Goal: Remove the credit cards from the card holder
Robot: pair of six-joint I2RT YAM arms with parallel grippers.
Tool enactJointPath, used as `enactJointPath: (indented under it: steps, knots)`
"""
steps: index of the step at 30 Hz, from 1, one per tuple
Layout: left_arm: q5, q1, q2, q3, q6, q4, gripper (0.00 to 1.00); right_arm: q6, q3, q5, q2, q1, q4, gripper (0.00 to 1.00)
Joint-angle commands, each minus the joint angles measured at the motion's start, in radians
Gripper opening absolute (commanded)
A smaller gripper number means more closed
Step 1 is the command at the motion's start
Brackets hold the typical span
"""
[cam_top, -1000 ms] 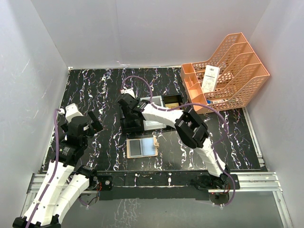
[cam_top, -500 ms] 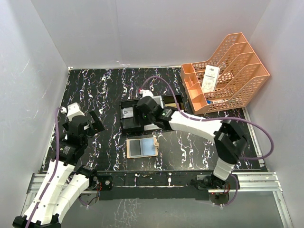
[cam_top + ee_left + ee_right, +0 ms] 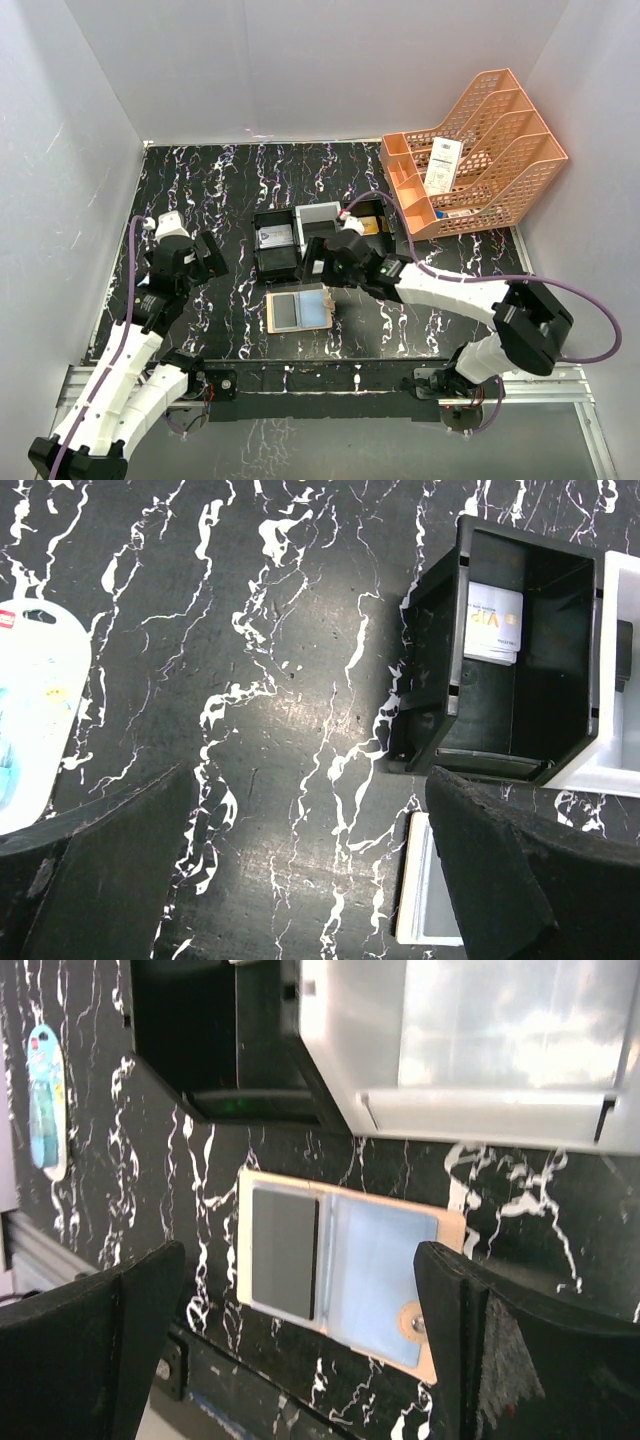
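Black marbled worktop (image 3: 200,190), both tools empty, card holder lying open.
Orange file rack (image 3: 500,150) at the far right corner. Three-compartment tray (image 3: 258,262) mid-worktop. Left gripper (image 3: 310,775): jaws wide apart, holding nothing, above bare worktop left of the tray. Right gripper (image 3: 300,1260): jaws wide apart, holding nothing, over the card holder (image 3: 298,311) near the front edge. A dark card (image 3: 285,1250) sits in the holder. A silver card (image 3: 492,620) lies in the tray's left compartment.

This looks like a robotics lab test cell. Plain white panel walls (image 3: 330,70) box in a black marbled tabletop (image 3: 220,180). An aluminium rail (image 3: 540,382) at its near edge carries two white robot arms (image 3: 450,290) trailing purple cables (image 3: 127,285). An orange office-style file rack (image 3: 480,150) stands in one corner.
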Motion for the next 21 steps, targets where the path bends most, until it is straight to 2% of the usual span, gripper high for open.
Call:
enactJointPath:
  steps: [1, 4, 6, 9, 13, 15, 18, 21]
  knots:
    - [0.055, 0.004, 0.026, 0.009, 0.026, 0.027, 0.99, 0.136, -0.18, -0.153, -0.08, -0.01, 0.318, 0.98]
    - [0.105, 0.004, 0.059, 0.01, 0.04, 0.037, 0.99, 0.187, -0.305, -0.218, -0.118, -0.01, 0.539, 0.98]
    - [0.158, 0.003, 0.079, 0.008, 0.053, 0.053, 0.99, 0.188, -0.34, -0.238, -0.127, -0.01, 0.609, 0.98]
    - [0.248, 0.003, 0.104, -0.008, 0.072, 0.09, 0.99, 0.164, -0.329, -0.257, -0.122, -0.01, 0.597, 0.97]
    - [0.348, 0.003, 0.168, -0.009, 0.078, 0.107, 0.99, 0.194, -0.322, -0.304, -0.093, -0.01, 0.61, 0.86]
    - [0.466, 0.004, 0.213, -0.021, 0.0, 0.121, 0.97, 0.224, -0.319, -0.33, -0.068, -0.011, 0.625, 0.83]
    - [0.673, 0.002, 0.263, -0.079, -0.107, 0.206, 0.87, 0.249, -0.311, -0.356, -0.025, -0.01, 0.63, 0.75]
    - [0.726, -0.001, 0.249, -0.154, -0.165, 0.26, 0.85, 0.256, -0.296, -0.395, 0.025, -0.009, 0.651, 0.67]
